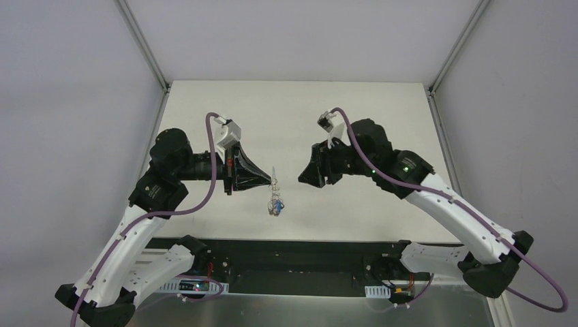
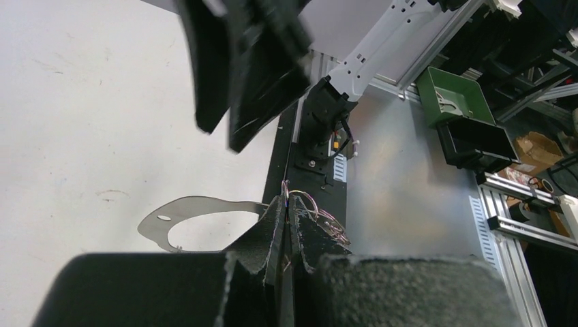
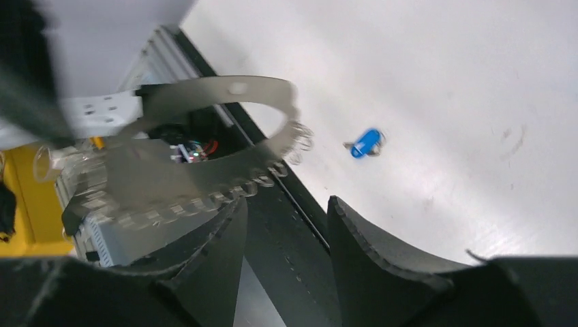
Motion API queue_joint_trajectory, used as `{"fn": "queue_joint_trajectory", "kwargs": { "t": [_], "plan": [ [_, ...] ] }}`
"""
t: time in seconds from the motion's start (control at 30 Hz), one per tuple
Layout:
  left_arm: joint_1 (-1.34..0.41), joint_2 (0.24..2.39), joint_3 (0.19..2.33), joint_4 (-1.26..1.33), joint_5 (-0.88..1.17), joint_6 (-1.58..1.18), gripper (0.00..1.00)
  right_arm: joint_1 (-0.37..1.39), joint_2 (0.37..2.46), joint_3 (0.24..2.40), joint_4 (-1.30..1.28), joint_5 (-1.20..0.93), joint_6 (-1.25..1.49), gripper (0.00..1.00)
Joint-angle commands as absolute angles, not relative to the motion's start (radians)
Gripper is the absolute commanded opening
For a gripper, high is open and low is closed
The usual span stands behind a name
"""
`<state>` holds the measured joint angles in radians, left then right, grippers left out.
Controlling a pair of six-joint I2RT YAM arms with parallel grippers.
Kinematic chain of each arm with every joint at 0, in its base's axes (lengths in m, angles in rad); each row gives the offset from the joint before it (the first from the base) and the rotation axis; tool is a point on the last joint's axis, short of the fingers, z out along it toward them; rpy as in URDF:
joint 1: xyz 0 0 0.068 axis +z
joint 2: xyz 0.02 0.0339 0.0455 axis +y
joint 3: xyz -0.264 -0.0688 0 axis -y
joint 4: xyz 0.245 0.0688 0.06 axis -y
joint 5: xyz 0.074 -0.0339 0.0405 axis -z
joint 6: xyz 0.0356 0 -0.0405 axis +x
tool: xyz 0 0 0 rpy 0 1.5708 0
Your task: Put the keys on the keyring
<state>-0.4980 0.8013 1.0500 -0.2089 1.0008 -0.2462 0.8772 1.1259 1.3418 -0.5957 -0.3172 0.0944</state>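
The keyring point(image 1: 274, 182) hangs edge-on between the two grippers, above the white table point(image 1: 354, 109). My left gripper point(image 1: 270, 180) is shut on its thin rim point(image 2: 286, 194), and wire loops point(image 2: 330, 223) spill out beside the fingers. In the right wrist view the ring point(image 3: 204, 92) is a grey band with a scalloped row of loops point(image 3: 225, 194). My right gripper point(image 1: 300, 176) stands open just right of the ring with nothing between its fingers point(image 3: 235, 225). One small blue key point(image 3: 366, 142) shows against the table below the ring point(image 1: 276, 204); I cannot tell whether it hangs or lies there.
A black base rail point(image 1: 293, 248) runs along the table's near edge. Off the table, the left wrist view shows a green bin point(image 2: 453, 95), a black box point(image 2: 477, 139) and aluminium framing point(image 2: 518, 225). The right arm's fingers point(image 2: 245, 68) hang close in front of the left gripper.
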Motion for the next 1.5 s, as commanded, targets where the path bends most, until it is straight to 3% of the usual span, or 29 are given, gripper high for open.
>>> {"fn": "queue_joint_trajectory", "kwargs": {
  "t": [0.0,0.27,0.7,0.97,1.3,1.47],
  "plan": [
    [-0.503,0.77,1.033,-0.173,1.013,-0.21,0.0,0.832,1.176,1.183,-0.466,-0.24,0.276,0.49],
    [-0.503,0.735,1.009,-0.214,0.955,-0.164,0.0,0.834,1.306,0.991,-0.228,-0.237,0.315,0.51],
    [-0.502,0.709,0.985,-0.252,0.894,-0.124,0.0,0.834,1.627,0.951,0.093,-0.275,0.334,0.53],
    [-0.502,0.703,0.975,-0.259,0.883,-0.117,0.0,0.834,1.756,0.929,0.191,-0.307,0.313,0.45],
    [-0.499,0.707,0.97,-0.263,0.882,-0.11,0.0,0.832,1.79,0.871,0.261,-0.374,0.322,0.41],
    [-0.497,0.707,0.969,-0.267,0.878,-0.107,0.0,0.833,1.804,0.863,0.279,-0.426,0.333,0.34]
  ]
}}
